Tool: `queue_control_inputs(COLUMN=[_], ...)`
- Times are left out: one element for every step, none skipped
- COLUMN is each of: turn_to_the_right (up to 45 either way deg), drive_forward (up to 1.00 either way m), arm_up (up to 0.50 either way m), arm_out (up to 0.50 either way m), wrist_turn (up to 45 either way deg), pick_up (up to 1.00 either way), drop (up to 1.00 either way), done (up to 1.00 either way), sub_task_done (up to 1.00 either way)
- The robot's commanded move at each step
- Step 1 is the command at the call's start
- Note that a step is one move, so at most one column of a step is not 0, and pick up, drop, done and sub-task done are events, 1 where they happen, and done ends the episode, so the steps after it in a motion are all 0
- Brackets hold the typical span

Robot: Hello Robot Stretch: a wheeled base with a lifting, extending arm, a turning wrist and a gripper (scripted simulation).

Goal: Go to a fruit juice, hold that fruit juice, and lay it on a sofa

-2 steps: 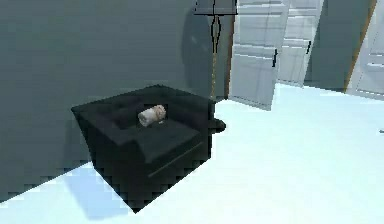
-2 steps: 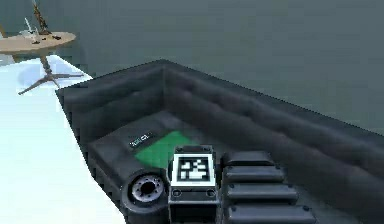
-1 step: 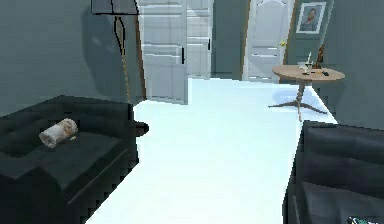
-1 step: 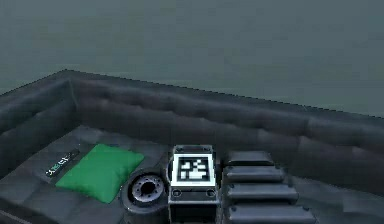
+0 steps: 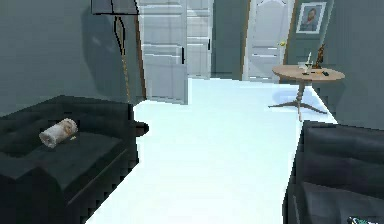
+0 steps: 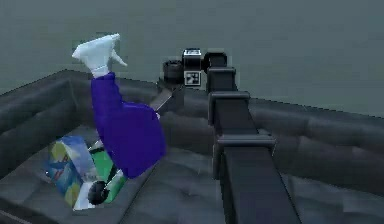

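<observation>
"Forward view first: what does it show?"

"A pale floor runs toward white doors (image 5: 165, 50). At the forward view's left stands a black couch (image 5: 85, 150) with a pale rolled cushion (image 5: 58, 133) lying on its seat, and a floor lamp (image 5: 121, 45) rises behind it. At the far right is a round wooden table (image 5: 308, 74) with small things on top, too small to name. A framed picture (image 5: 313, 17) hangs on the wall above it. A dark seat (image 5: 340, 170) sits at the lower right."

"And the arm side view?"

"The dark arm (image 6: 245, 150) reaches out over a dark sofa (image 6: 320, 140). The gripper (image 6: 160, 103) sits just beside a deep blue bottle (image 6: 128, 125) with a white cap. The bottle leans, cap up and to the left. Its lower end is in the air above the sofa's seat, with a colourful box (image 6: 68, 165) lying there."

"Is the bottle held?"

"That cannot be told, and neither can the state of the fingers."
</observation>
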Motion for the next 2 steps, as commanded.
queue_control_inputs(turn_to_the_right=[0.0, 0.0], drive_forward=[0.0, 0.0], arm_up=[0.0, 0.0], arm_out=[0.0, 0.0], wrist_turn=[45.0, 45.0], pick_up=[0.0, 0.0], drop=[0.0, 0.0], done=[0.0, 0.0], sub_task_done=[0.0, 0.0])
